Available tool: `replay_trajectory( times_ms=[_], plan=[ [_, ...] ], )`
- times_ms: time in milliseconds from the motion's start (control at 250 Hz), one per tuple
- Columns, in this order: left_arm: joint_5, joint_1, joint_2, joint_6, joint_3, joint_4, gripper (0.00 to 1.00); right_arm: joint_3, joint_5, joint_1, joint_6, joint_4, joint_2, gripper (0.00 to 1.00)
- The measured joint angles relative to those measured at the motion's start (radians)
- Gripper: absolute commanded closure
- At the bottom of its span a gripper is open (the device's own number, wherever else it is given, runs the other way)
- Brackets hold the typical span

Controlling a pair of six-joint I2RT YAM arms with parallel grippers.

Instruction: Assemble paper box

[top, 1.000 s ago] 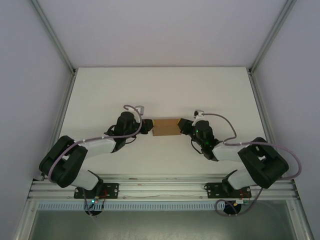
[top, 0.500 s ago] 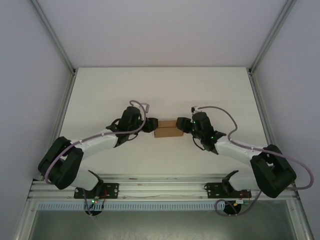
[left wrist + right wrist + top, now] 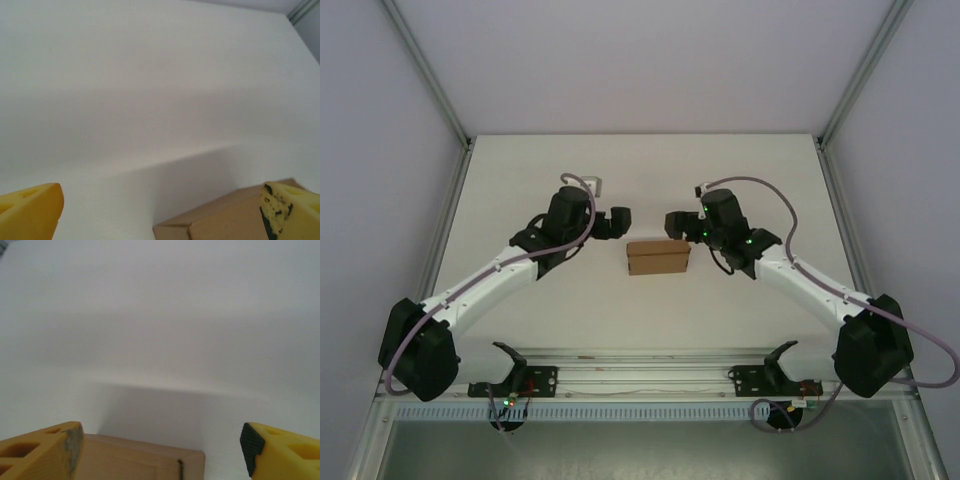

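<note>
The paper box [image 3: 658, 257] is a small, low, closed brown cardboard box lying on the white table [image 3: 650, 170], mid-table. My left gripper [image 3: 621, 222] hovers just behind the box's left end, apart from it. My right gripper [image 3: 674, 222] hovers behind its right end, also apart. In the left wrist view the yellow fingers [image 3: 31, 212] stand wide, the left gripper [image 3: 160, 215] is open, and a corner of the box [image 3: 225, 222] shows low between them. In the right wrist view the right gripper [image 3: 160, 452] is open over the box's edge [image 3: 135, 460].
White enclosure walls with aluminium posts [image 3: 428, 70] bound the table on the left, right and back. The arms' mounting rail [image 3: 640, 375] runs along the near edge. Bare table surface lies behind and beside the box.
Both grippers were pressed against the box's ends; they have let go, lifted and drawn back towards the far side. The box stays on the table, closed.
</note>
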Motion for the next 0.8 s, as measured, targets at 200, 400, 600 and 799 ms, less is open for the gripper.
replay_trajectory(
  times_ms=[200, 400, 600, 799],
  plan=[
    [0.159, 0.000, 0.075, -0.023, -0.069, 0.014, 0.20, -0.132, -0.051, -0.070, 0.072, 0.003, -0.025, 0.31],
    [0.272, -0.001, 0.126, -0.055, -0.094, 0.071, 0.28, -0.219, -0.128, -0.070, 0.115, 0.081, -0.060, 0.33],
    [0.328, -0.002, 0.165, -0.095, -0.105, 0.130, 0.37, -0.261, -0.154, -0.070, 0.125, 0.151, -0.069, 0.33],
    [0.377, -0.002, 0.190, -0.138, -0.118, 0.196, 0.41, -0.293, -0.180, -0.071, 0.082, 0.219, -0.069, 0.33]
  ],
)
